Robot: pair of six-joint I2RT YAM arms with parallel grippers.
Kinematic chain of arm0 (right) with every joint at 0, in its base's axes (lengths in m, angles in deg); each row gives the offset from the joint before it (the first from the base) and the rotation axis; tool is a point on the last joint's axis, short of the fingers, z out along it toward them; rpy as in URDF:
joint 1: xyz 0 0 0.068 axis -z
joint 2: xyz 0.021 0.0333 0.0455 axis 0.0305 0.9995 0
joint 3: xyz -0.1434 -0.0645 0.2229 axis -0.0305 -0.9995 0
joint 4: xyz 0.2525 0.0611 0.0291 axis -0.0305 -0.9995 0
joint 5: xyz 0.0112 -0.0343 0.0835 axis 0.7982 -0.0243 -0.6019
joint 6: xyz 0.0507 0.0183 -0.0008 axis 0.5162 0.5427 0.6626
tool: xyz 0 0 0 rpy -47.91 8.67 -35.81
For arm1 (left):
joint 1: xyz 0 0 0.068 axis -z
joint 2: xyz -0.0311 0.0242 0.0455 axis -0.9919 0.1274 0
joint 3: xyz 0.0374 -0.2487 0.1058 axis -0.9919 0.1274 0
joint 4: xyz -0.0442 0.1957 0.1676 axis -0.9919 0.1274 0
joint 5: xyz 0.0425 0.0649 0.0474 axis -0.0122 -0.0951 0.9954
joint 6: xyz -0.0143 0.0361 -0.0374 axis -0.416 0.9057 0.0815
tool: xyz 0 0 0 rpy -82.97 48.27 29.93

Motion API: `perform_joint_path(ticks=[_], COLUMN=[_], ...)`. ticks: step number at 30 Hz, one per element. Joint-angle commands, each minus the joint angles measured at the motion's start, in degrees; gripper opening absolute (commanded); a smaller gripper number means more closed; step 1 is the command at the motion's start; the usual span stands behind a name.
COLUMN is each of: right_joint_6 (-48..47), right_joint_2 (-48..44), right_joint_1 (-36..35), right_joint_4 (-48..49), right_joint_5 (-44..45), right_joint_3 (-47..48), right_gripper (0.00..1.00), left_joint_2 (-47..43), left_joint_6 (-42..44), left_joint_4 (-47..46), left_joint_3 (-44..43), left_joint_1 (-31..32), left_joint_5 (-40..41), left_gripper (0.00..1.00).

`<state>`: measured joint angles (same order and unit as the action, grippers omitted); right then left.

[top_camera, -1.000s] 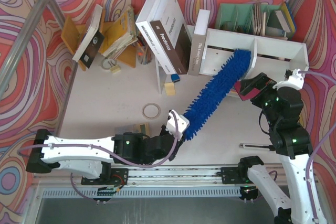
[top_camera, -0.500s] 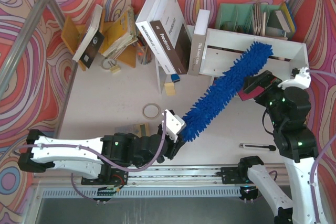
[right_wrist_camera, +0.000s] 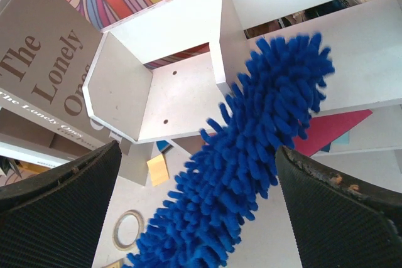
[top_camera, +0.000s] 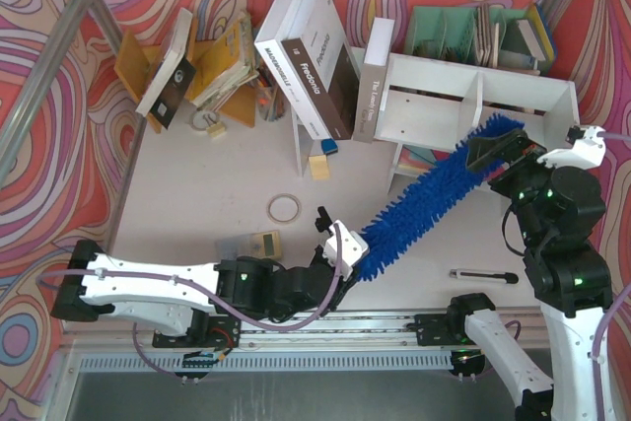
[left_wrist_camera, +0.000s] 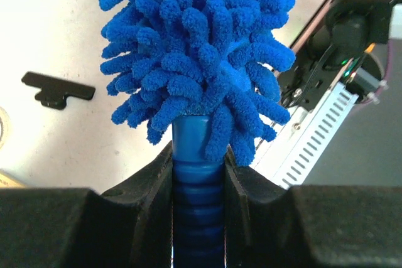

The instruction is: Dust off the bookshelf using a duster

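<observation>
The duster (top_camera: 434,202) has swept sideways along the bookshelf (top_camera: 424,76) over the last second: its fluffy tip first lay in the left compartment just beside the divider, then crossed over the divider into the right compartment, and now it has slid back to the near edge of that right compartment, with the blue head slanting away from the bookshelf towards the arm bases. The left gripper (top_camera: 351,259) has swung with it – its wrist now sits further right along the front of the bookshelf than before – and the left wrist view shows its fingers (left_wrist_camera: 157,177) clamped tight on the ribbed blue handle just below the fluff. The right gripper (top_camera: 498,152) hangs just in front of the bookshelf's right compartment, holding nothing; its two black fingers (right_wrist_camera: 56,183) stand wide apart on either side of the duster (right_wrist_camera: 251,174), not touching it. To my eye this reads as one stroke that has covered both compartments near the divider, so the dusting is under way but not finished – the far left end of the bookshelf and the outer right wall look unvisited, and the tip now seems barely in contact with the near edge
</observation>
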<state>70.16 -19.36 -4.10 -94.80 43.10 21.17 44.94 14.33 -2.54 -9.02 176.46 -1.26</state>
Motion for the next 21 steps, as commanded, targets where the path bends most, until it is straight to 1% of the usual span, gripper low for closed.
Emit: perform_joint_path(ticks=[1, 4, 7, 14, 17, 21], right_joint_6=[-0.76, -0.64, -0.44, 0.08, 0.01, -0.19], right_joint_2=[-0.6, -0.59, -0.69, -0.98, -1.11, -1.31], right_joint_1=[-0.09, -0.09, -0.03, -0.1, -0.09, -0.09], right_joint_4=[-0.42, -0.25, -0.25, -0.53, -0.6, -0.63], right_joint_5=[0.47, 0.24, 0.24, -0.25, -0.16, 0.07], right_joint_3=[-0.06, -0.42, -0.87, -1.4, -1.39, -1.52], right_gripper=[0.99, 0.99, 0.99, 0.99, 0.99, 0.99], left_joint_2=[-0.84, -0.63, -0.62, -4.22, -3.92, -3.03], left_joint_6=[-2.51, -3.22, -3.03, 1.7, 2.39, 1.51], left_joint_4=[-3.07, -2.72, -0.94, -1.59, -1.43, -2.74], left_joint_3=[4.1, 4.69, 3.24, -0.61, -1.69, -0.01], left_joint_1=[0.09, 0.1, 0.17, 0.18, 0.16, 0.13], left_joint_5=[0.38, -0.28, -0.55, 0.21, -0.39, -0.37], left_gripper=[0.0, 0.0, 0.0, 0.0, 0.0, 0.0])
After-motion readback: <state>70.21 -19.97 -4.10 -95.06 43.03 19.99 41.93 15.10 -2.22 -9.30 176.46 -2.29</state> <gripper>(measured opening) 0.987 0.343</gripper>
